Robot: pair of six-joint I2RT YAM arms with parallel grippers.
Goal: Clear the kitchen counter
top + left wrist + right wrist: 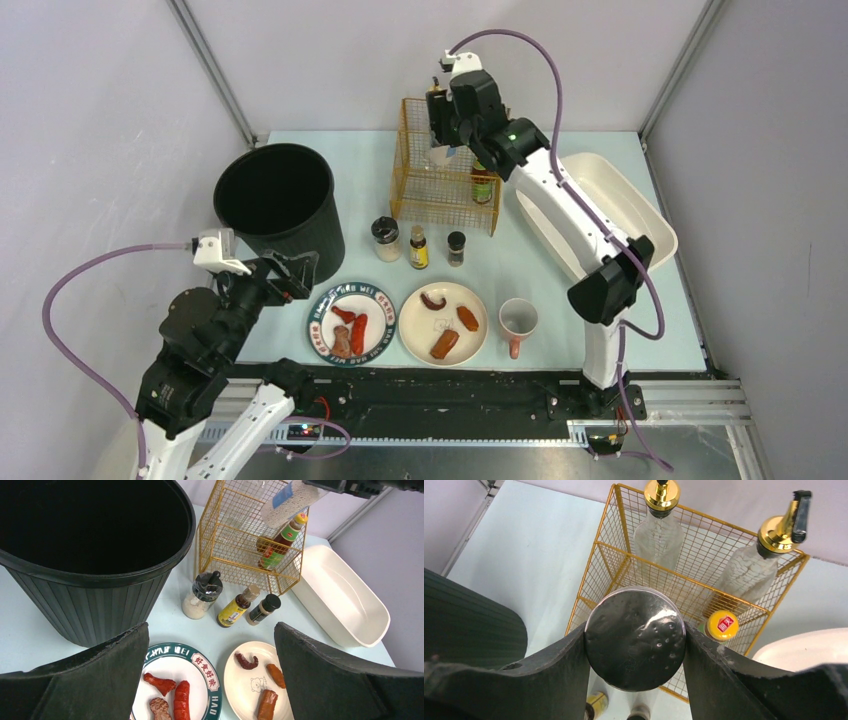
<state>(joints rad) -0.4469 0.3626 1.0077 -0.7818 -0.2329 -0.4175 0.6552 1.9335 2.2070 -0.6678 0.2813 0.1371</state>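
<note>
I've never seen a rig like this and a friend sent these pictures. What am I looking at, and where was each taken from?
These are two robot arms bolted at the edge of a pale green counter, each ending in a two-finger gripper. The wide picture looks down from above. The other two come from wrist cameras, so the dark shapes at their sides are fingers. On the counter stand a black bin, a gold wire basket, a white tub, three small bottles, a green-rimmed plate and a white plate with food, and a mug. The left gripper is open and empty. The right gripper holds a jar above the basket.
</note>
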